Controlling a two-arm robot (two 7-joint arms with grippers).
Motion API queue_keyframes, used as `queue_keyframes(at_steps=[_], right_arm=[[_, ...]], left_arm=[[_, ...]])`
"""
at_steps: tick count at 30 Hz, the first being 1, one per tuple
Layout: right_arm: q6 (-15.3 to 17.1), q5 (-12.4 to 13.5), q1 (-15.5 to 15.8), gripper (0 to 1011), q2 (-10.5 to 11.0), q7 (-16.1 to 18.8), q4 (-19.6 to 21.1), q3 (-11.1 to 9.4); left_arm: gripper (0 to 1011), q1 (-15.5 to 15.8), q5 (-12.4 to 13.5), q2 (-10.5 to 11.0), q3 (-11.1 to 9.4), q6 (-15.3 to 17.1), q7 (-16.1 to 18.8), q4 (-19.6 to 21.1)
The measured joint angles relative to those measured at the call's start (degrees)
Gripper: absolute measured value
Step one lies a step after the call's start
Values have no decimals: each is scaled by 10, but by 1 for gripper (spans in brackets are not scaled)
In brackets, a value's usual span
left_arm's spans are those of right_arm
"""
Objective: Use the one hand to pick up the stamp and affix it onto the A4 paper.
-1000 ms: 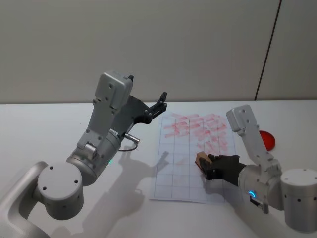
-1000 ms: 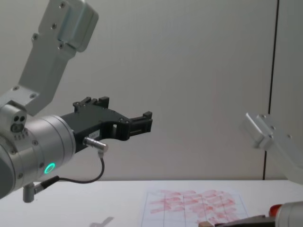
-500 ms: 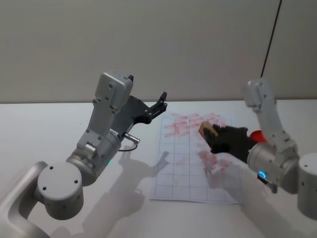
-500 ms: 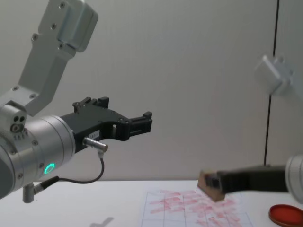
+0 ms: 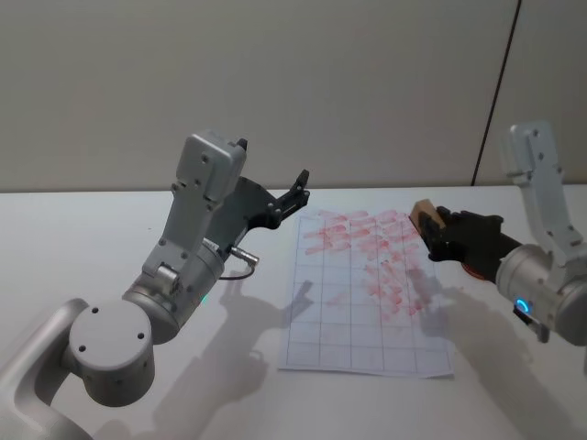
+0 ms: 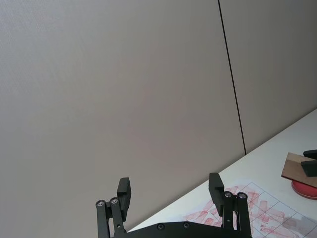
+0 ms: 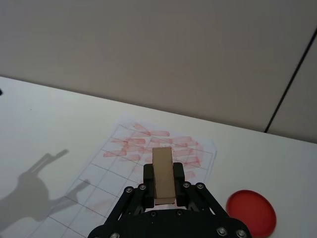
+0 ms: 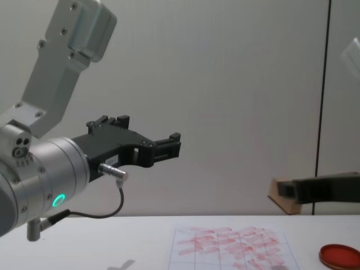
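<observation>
Right gripper (image 5: 437, 235), fingers clamped on the stamp (image 5: 423, 214), has lifted off the A4 paper (image 5: 362, 291) and now hangs above its far right corner (toward the red dish (image 8: 339, 255)). Likely re-inking or finished; left gripper (image 8: 169, 143) parked, fingers apart, left of the paper.

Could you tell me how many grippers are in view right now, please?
2. The left gripper hangs open above the table, left of the paper. The right gripper holds the stamp raised past the paper's far right corner.

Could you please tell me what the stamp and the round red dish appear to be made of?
The stamp, held in the right gripper, looks like unfinished wood: tan, matte, plain block faces. The red dish looks like smooth plastic, uniformly coloured with a low rim, though painted metal cannot be ruled out.
</observation>
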State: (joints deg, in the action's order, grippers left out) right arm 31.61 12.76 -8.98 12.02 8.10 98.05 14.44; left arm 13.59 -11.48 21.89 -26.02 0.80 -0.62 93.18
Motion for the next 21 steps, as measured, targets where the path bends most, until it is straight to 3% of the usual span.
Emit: queue_keyframes(at_steps=[9,21], right_arm=[[-1,-4,-9,213,9,-19,-32,-15],[-19,-20,-41,213,9,-25,-111,-28]], left_arm=[[1002,0,0,0,0,0,0,0],[1001,0,0,0,0,0,0,0]])
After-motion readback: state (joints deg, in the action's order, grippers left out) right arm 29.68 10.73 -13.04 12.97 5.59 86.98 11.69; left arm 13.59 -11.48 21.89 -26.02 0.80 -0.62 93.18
